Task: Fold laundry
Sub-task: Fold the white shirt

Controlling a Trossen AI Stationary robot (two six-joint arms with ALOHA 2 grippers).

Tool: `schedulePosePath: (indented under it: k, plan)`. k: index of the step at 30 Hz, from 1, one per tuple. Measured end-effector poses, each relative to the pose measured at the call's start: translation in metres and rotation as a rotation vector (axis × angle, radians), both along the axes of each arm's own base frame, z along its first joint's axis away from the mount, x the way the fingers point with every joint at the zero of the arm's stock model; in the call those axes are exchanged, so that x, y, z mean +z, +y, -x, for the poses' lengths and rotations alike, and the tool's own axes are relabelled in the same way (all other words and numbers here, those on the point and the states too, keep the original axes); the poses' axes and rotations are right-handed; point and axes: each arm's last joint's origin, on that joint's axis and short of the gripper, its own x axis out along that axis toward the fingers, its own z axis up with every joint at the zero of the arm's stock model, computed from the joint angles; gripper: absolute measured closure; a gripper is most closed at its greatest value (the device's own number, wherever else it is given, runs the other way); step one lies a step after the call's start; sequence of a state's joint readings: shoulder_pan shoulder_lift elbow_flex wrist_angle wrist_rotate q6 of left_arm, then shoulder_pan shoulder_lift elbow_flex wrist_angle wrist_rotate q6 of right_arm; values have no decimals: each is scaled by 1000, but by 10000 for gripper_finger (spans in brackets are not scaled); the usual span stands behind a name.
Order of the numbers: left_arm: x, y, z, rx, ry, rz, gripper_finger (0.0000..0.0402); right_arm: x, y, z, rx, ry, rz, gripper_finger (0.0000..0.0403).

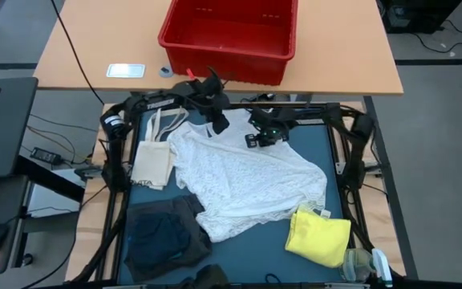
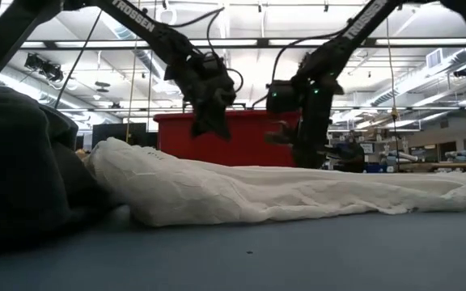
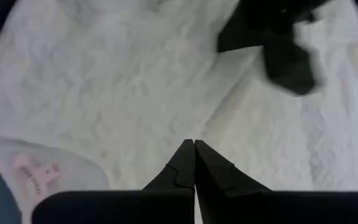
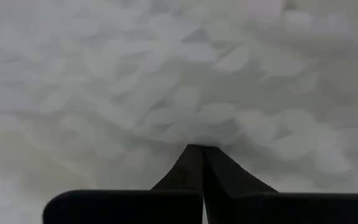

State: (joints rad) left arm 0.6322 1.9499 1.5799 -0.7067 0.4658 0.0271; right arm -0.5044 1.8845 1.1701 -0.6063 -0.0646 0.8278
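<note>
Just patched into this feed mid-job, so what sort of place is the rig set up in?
Probably a robotics lab or workshop: exposed ceiling trusses with strip lights, cluttered workbenches at the back, and a red plastic bin on a wooden table beside the blue work mat.

Both dark arms reach in from the table's far corners, wrists bent downward near the far edge. The left gripper (image 1: 217, 120) hangs with its fingers (image 3: 185, 163) pressed together (tips meeting in a point). Just beside it, the right gripper (image 1: 261, 138) is likewise closed, fingers (image 4: 194, 165) touching, its wrist angled steeply down.
</note>
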Motion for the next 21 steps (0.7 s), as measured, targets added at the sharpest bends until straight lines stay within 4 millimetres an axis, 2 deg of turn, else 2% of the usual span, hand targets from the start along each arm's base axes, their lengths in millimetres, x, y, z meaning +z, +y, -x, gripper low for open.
schedulePosePath:
  k: [3,8,11,13,15,17,21]
  plan:
    - [9,-3,3,-3,-10,-12,397,5,-16,-5,16,87,69,402]
    - [14,-3,4,0,-17,-35,397,22,-63,-6,29,158,164,402]
    - [13,-4,6,6,2,-21,397,41,-88,-5,22,132,219,402]
    - [11,-5,8,-4,25,-14,397,52,-95,-4,31,120,252,401]
    - [10,-6,9,-17,40,-14,397,64,-93,-4,44,108,268,401]
    - [9,-7,11,-21,70,-21,397,76,-82,-7,84,72,263,401]
    - [8,-8,14,-41,110,-44,397,86,-36,-18,233,66,180,400]
